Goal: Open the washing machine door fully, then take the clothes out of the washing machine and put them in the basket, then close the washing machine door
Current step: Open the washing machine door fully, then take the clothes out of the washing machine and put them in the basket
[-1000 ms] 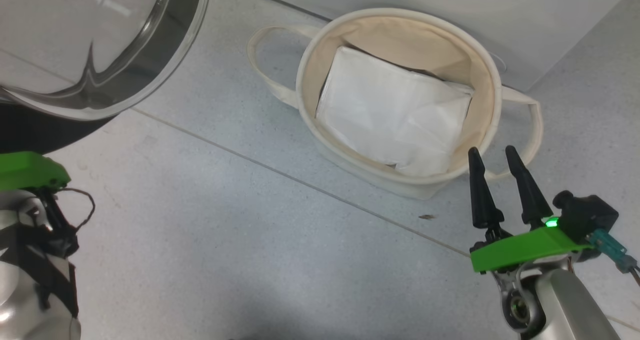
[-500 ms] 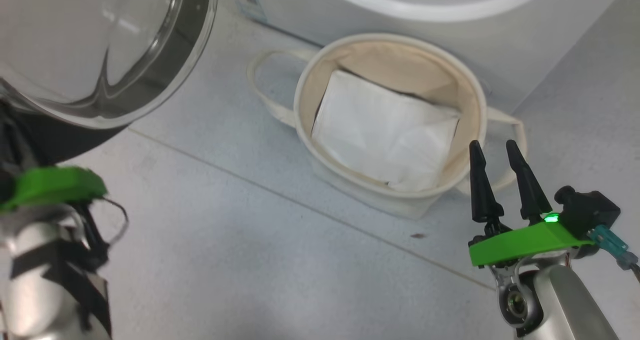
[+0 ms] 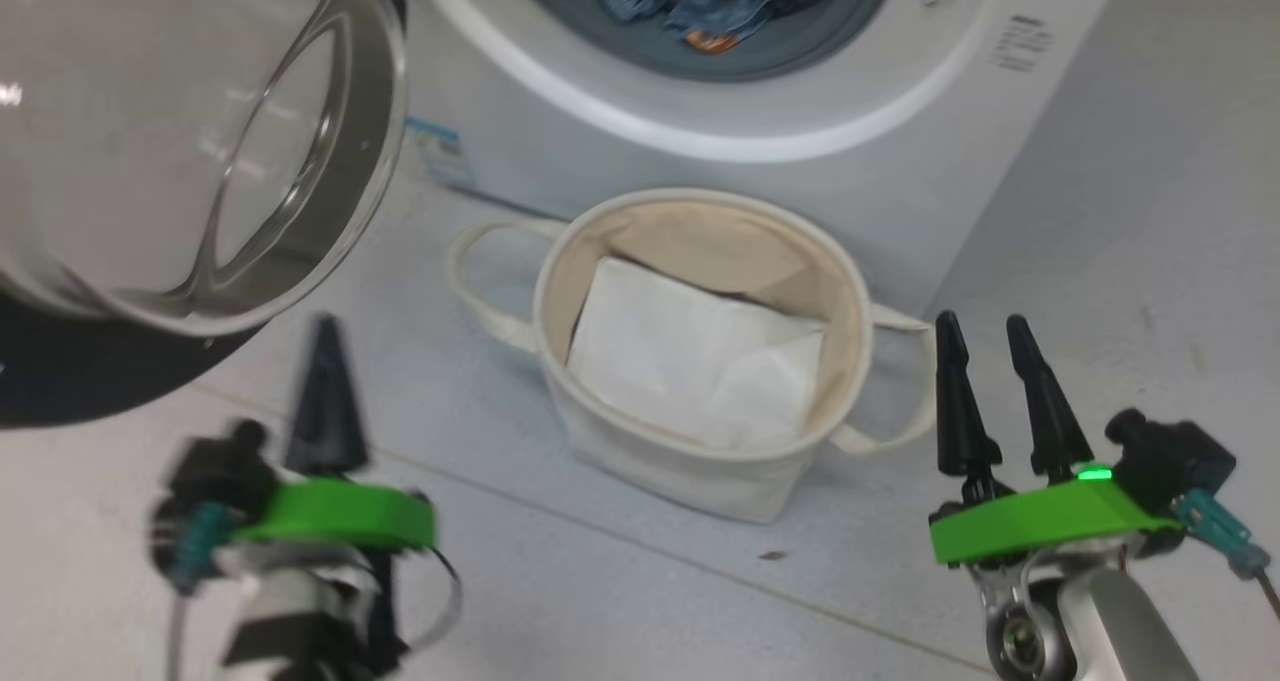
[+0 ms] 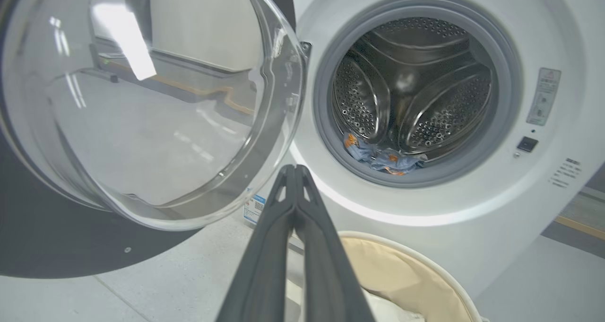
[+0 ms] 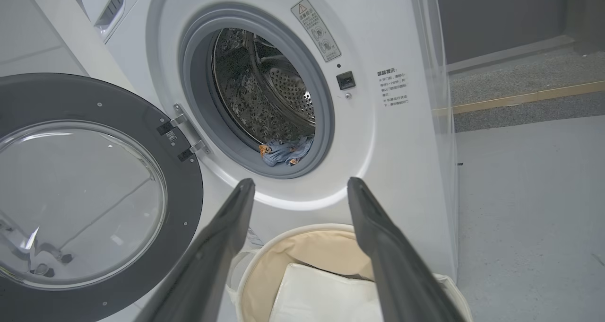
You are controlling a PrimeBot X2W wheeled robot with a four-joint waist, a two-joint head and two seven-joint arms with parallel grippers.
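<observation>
Jaws pressed together on nothing, the left gripper (image 3: pixel 325 331) points up below the glass bowl of the washing machine door (image 3: pixel 150 161), which stands wide open. The right gripper (image 3: pixel 982 326), parted and empty, stands just right of the basket (image 3: pixel 700 201). The clothes (image 3: pixel 700 1) lie at the lower lip of the washing machine (image 3: pixel 900 151) drum mouth. The basket sits just before the machine, a white folded sheet (image 3: pixel 690 361) inside; bare floor (image 3: pixel 560 601) lies between the two arms
</observation>
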